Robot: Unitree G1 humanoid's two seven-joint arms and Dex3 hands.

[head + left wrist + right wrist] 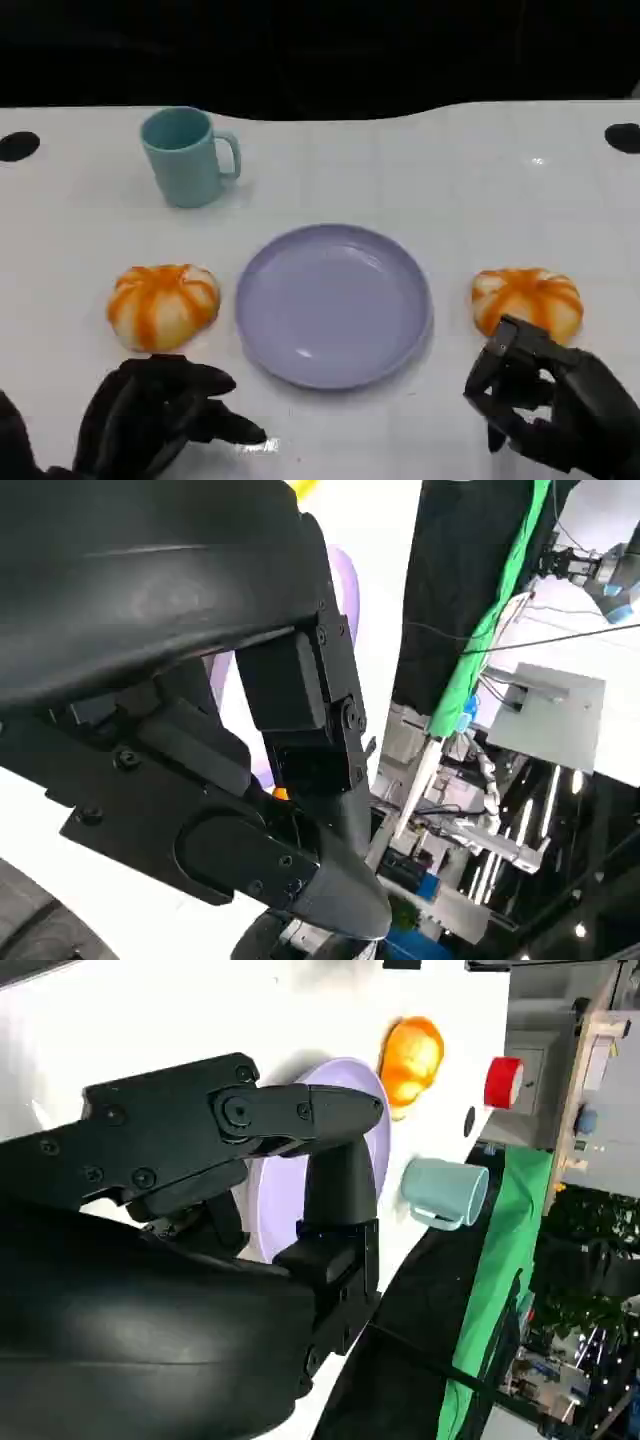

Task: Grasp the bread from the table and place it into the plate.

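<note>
Basically, nothing has been grabbed yet; the reach-in step is what's on.

The white table (400, 170) is taken up mostly by the lilac plate (334, 303) at centre, flanked by two orange-striped breads: one (162, 305) just beside its left rim, one (527, 301) a bit off its right rim. A teal mug (187, 156) is parked behind. The right hand (555, 405) is hovering just short of the right bread, fingers loosely parted around nothing; the left hand (160, 415) is spread and empty too. Next, probably, fingers get wrapped around a bread and it's lifted over the rim.
</note>
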